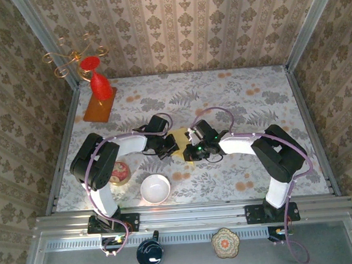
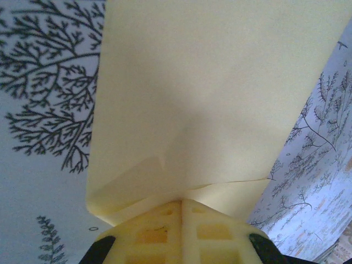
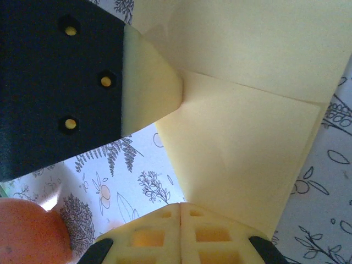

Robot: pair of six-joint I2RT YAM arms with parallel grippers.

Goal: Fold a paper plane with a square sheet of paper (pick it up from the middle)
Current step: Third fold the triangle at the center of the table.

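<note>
The left tool (image 2: pixel 181 204) had its two pale fingers pressed together on the near edge of the pale yellow sheet of paper (image 2: pixel 209 99), with no gap between them. The right tool (image 3: pixel 180 208) was clamped on the same sheet from the opposite side, its fingers likewise together. From the right wrist, one black-backed finger (image 3: pixel 148 82) of the left tool showed, bearing on the paper where a crease ran across it.

The sheet was already partly folded. A flap with a slightly ragged edge lay doubled over near the left tool, and straight fold lines crossed the face seen by the right wrist. Holding it from both sides probably kept the layers pinched flat and stopped the fold from springing open while it was set.

From above, the paper (image 1: pixel 181 136) sat between the two tools at the middle of the floral tabletop (image 1: pixel 251 97), and both arms were bent inward to meet over it. A white bowl (image 1: pixel 155 188) stood nearer the arm bases, well apart from the paper.
</note>
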